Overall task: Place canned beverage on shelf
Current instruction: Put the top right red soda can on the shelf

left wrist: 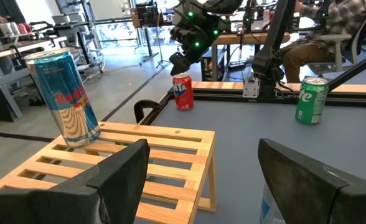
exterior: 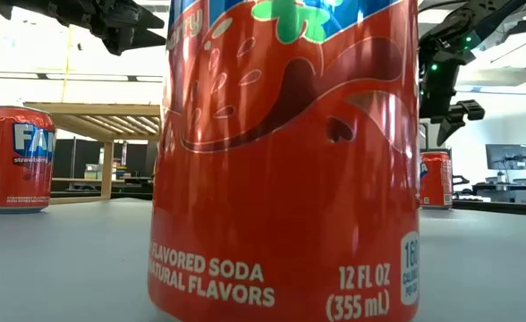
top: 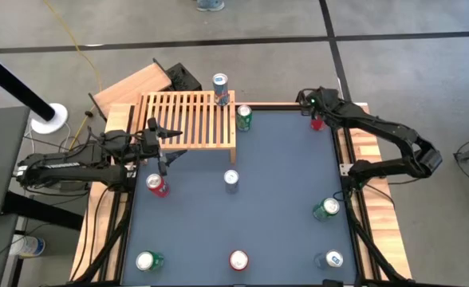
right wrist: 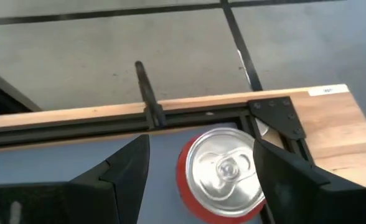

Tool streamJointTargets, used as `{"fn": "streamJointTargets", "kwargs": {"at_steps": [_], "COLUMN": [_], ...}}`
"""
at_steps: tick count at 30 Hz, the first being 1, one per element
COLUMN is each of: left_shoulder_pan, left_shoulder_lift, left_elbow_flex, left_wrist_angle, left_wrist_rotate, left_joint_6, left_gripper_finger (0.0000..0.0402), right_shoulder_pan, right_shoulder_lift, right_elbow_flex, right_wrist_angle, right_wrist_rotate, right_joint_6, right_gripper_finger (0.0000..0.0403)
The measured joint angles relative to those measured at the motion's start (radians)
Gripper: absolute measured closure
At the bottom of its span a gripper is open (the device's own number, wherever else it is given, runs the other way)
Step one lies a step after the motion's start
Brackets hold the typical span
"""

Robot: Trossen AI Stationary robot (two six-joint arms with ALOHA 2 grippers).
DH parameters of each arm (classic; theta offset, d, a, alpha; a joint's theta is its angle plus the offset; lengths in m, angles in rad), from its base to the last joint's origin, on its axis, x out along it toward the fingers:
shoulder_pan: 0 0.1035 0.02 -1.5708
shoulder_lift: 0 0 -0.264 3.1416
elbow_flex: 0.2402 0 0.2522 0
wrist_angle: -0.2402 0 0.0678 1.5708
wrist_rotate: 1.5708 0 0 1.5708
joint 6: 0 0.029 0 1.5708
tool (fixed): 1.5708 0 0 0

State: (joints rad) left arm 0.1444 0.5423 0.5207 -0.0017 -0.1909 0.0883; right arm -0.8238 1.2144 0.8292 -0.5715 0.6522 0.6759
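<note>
Right wrist view puts a red aluminium can (right wrist: 223,174) standing upright directly under my right gripper (right wrist: 198,171), its silver lid facing the lens and its long axis running straight up toward my wrist. My dark fingers (right wrist: 124,168) stand spread on either side of the lid, clear of it and holding nothing. I judge a straight drop would bring them around the can's wall.

From the high view this can (top: 317,122) sits in the far right corner of the grey-blue tabletop (top: 282,191), close to the black frame and pale wooden border. So there is little room outward and plenty toward the table's middle.

The low slatted shelf of light wood (top: 188,121) lies well apart, at the far left. A tall blue-and-silver can (top: 220,88) stands at its right far corner and a green can (top: 244,118) is on the table just beside its right end. Most slats are bare.

My left gripper (top: 164,142) hovers at the shelf's near edge, fingers apart and empty, much nearer the shelf than my right.
</note>
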Motion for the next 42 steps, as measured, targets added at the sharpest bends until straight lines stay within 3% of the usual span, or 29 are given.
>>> {"fn": "streamJointTargets", "kwargs": {"at_steps": [13, 23, 30, 37, 42], "left_shoulder_pan": [0.000, 0.000, 0.000, 0.000, 0.000], "left_shoulder_lift": [0.000, 0.000, 0.000, 0.000, 0.000], "left_elbow_flex": [0.000, 0.000, 0.000, 0.000, 0.000], "left_wrist_angle": [-0.007, -0.019, -0.019, -0.019, -0.018], "left_wrist_rotate": [0.011, 0.014, 0.047, 0.047, 0.047], "left_joint_6": [0.017, 0.050, 0.051, 0.061, 0.060], "left_gripper_finger": [0.0109, 0.0109, 0.0109, 0.0109, 0.0109], "right_shoulder_pan": [-0.002, -0.065, -0.101, -0.122, -0.122], "right_shoulder_lift": [0.000, -0.005, 0.002, 0.003, 0.003], "right_elbow_flex": [0.031, 0.098, 0.121, 0.194, 0.229], "right_wrist_angle": [-0.017, 0.049, 0.168, 0.075, 0.030], "right_wrist_rotate": [-0.171, -0.127, -0.362, -0.447, -0.469], "right_joint_6": [-0.056, -0.055, -0.116, -0.152, -0.182], "right_gripper_finger": [0.0127, 0.0127, 0.0127, 0.0125, 0.0097]}}
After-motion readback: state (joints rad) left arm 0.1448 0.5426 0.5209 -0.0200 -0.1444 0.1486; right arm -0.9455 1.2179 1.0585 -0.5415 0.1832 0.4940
